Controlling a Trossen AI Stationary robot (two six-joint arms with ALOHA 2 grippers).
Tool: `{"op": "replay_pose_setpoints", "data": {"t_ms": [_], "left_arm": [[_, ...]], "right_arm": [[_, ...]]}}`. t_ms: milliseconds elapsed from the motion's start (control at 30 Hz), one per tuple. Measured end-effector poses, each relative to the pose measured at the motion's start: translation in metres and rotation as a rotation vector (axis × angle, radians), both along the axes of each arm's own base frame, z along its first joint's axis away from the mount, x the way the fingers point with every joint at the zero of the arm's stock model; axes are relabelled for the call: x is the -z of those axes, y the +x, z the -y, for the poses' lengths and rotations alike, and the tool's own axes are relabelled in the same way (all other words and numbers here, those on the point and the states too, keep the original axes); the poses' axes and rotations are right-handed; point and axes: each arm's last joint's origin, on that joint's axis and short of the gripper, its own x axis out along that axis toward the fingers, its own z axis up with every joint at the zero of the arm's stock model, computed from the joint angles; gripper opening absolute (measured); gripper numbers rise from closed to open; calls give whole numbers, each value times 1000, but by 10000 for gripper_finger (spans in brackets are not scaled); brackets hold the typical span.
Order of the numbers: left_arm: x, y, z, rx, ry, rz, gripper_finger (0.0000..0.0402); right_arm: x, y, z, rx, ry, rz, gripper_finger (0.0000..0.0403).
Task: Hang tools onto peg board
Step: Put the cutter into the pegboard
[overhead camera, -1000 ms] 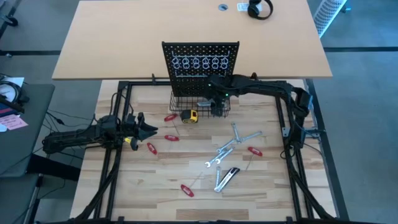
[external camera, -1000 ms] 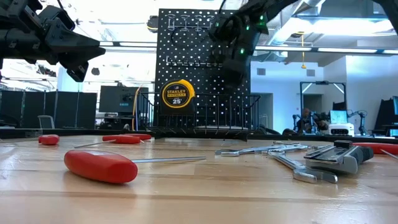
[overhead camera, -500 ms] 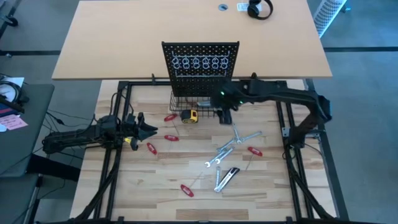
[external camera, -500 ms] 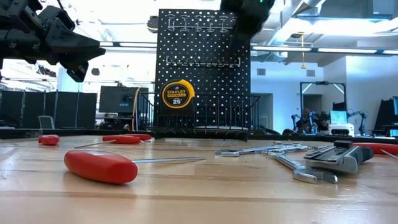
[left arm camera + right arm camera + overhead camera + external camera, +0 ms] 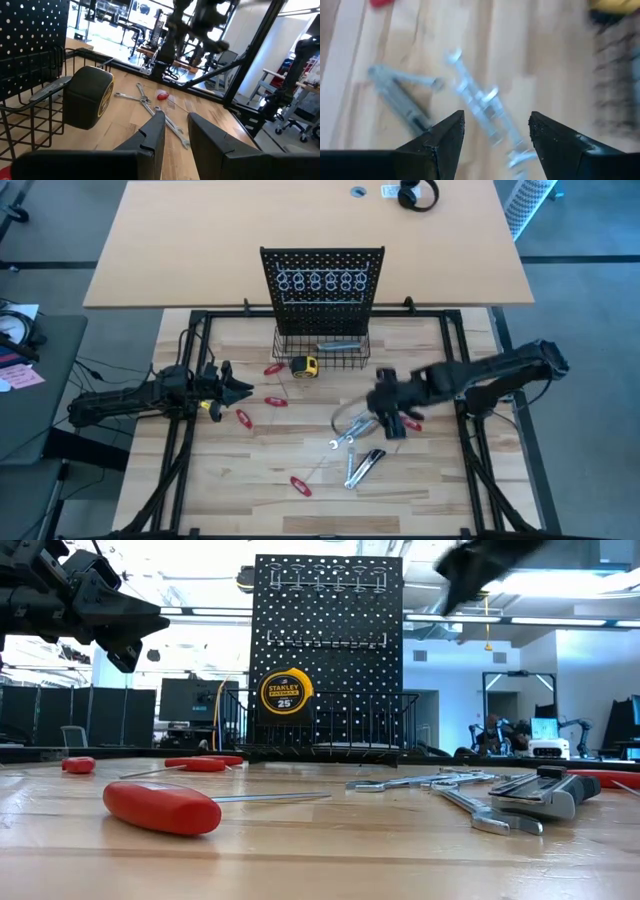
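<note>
The black peg board [image 5: 322,278] stands upright at the table's far side, with ring hooks [image 5: 320,281] and a wire basket [image 5: 290,346] at its base. One silver utility knife lies in the basket. Wrenches and red-handled tools [image 5: 275,401] lie scattered on the table. My right gripper [image 5: 495,132] hovers open above the wrenches [image 5: 480,102] right of the table's middle, touching nothing. My left gripper [image 5: 236,388] waits open near the left edge, held above the table.
A yellow tape measure [image 5: 305,365] sits just in front of the basket's left corner. A black-handled tool [image 5: 366,464] lies near the wrenches. Red-handled tools [image 5: 300,485] are spread over the left and near parts. The black frame rails [image 5: 470,470] border the table.
My right gripper has drawn back from the basket at the peg board's base, swinging toward the table's near edge and right, and now hangs over the loose wrenches. The left arm has kept still.
</note>
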Motion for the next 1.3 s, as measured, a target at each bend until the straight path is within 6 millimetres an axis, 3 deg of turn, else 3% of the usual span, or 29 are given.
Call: {"op": "replay_pose_setpoints", "data": {"t_ms": [167, 433, 667, 867, 1100, 1300], "left_arm": [[0, 0, 0, 0, 6, 0, 76], [0, 0, 0, -2, 51, -1, 76], [0, 0, 0, -4, 52, -1, 76], [0, 0, 0, -6, 52, 0, 76], [0, 0, 0, -6, 52, -1, 76], [0, 0, 0, -6, 52, -1, 76]], "right_arm": [[42, -7, -30, 2, 77, -80, 232], [83, 14, -77, -165, 178, -104, 258], [120, 25, -88, -262, 103, -182, 309], [133, 32, -93, -376, 50, -171, 336], [155, 36, -94, -422, 14, -228, 303], [163, 38, -92, -385, 19, -257, 230]]}}
